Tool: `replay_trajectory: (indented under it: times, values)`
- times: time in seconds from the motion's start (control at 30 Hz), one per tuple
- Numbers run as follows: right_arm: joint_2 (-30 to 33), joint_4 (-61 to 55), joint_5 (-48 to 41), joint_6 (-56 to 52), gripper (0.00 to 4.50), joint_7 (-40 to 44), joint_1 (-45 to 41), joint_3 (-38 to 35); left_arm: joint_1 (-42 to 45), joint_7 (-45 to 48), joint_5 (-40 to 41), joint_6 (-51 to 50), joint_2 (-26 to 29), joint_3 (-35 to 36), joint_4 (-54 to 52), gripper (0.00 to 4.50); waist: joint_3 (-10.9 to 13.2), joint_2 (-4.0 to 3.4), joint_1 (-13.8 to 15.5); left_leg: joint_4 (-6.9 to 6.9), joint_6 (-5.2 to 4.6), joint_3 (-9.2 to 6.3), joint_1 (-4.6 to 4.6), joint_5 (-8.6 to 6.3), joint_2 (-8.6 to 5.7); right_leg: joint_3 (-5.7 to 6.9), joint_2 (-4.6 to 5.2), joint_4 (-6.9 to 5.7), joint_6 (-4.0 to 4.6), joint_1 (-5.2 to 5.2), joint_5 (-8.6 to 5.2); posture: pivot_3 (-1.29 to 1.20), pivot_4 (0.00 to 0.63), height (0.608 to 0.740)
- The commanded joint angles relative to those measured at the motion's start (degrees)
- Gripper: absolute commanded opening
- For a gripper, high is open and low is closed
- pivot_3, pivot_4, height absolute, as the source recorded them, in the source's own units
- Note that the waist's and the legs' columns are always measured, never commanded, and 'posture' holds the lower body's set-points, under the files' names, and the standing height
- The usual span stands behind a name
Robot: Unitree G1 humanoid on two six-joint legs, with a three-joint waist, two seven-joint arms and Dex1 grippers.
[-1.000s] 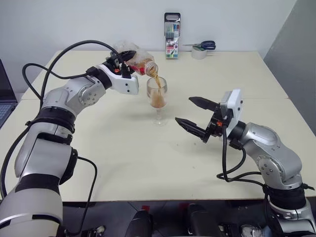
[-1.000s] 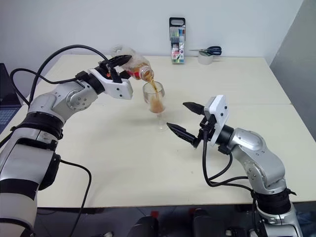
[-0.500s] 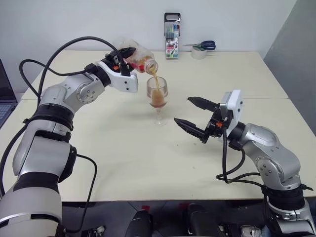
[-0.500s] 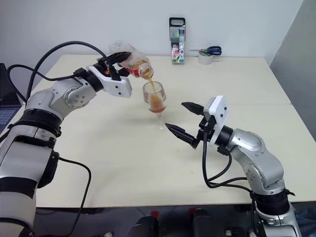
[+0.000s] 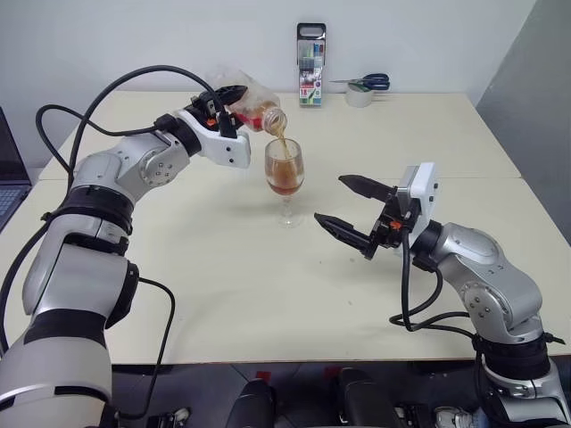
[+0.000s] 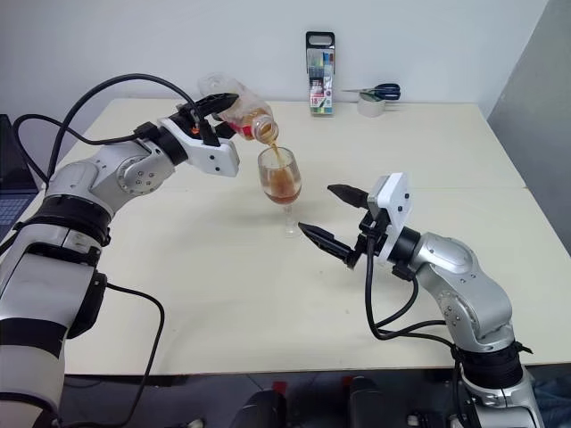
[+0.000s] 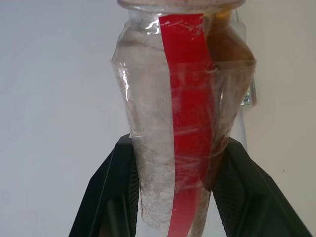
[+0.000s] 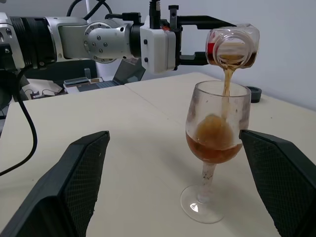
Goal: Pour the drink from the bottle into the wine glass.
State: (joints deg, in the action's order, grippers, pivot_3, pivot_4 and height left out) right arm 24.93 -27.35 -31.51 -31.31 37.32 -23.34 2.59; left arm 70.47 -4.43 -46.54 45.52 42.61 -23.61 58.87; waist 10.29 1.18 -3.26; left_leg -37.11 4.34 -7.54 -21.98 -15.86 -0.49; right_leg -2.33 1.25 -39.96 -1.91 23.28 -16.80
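you're mid-pour: left gripper [image 5: 227,100] pinching the tilted bottle [image 5: 250,103] above the wine glass [image 5: 285,181], right gripper [image 5: 351,211] spread beside it; judge the level, then tip upright.

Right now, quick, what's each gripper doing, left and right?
Left gripper: shut on the bottle, tipped over the wine glass, pouring.
Right gripper: open, holding nothing, beside the wine glass.

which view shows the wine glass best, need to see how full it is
The right wrist view: the wine glass stands close and whole, from rim to foot, with the drink filling its lower bowl. Both eye views show it small, below the bottle. The left wrist view shows the bottle up close.
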Motion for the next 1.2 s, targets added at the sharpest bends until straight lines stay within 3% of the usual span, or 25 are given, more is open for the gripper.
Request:
replay_trajectory:
  times: [0.03, 0.6, 1.03, 1.2]
  values:
    - [0.0, -1.7, -0.3, 1.0, 4.5, 0.3, -0.3, -0.1, 2.6, -1.3, 0.2, 0.2, 1.6, 0.3, -0.3, 1.68, 0.0, 0.0, 0.0, 0.0, 0.0, 0.0, 0.0, 0.0, 0.0, 0.0, 0.0, 0.0, 0.0, 0.0, 0.0, 0.0, 0.15, 0.74]
    - [0.2, -1.8, -0.3, 0.9, 4.5, 0.2, -0.4, 0.0, 1.4, 0.9, 3.1, -0.4, 1.1, 1.0, 0.1, 1.68, 0.0, 0.0, 0.0, -0.01, 0.01, 0.0, 0.0, 0.0, 0.0, 0.0, 0.0, -0.01, 0.0, 0.0, 0.0, 0.0, 0.15, 0.74]
    - [-1.3, -0.6, 1.9, 2.9, 4.5, -0.5, -1.6, 0.6, -5.0, 13.1, 16.3, -4.7, -1.8, 6.5, -5.0, 1.68, 0.0, 0.0, 0.0, -0.06, 0.03, -0.01, 0.0, 0.02, 0.0, 0.01, 0.01, -0.03, 0.0, 0.0, 0.0, 0.0, 0.15, 0.74]
    - [-2.5, 0.0, 3.0, 4.3, 4.5, -1.1, -2.9, 0.6, -9.4, 21.8, 28.4, -12.1, -5.7, 12.8, -9.9, 1.68, 0.0, 0.0, 0.0, -0.09, 0.06, -0.03, -0.01, 0.04, 0.01, 0.01, 0.01, -0.04, 0.01, 0.0, 0.0, 0.0, 0.15, 0.74]
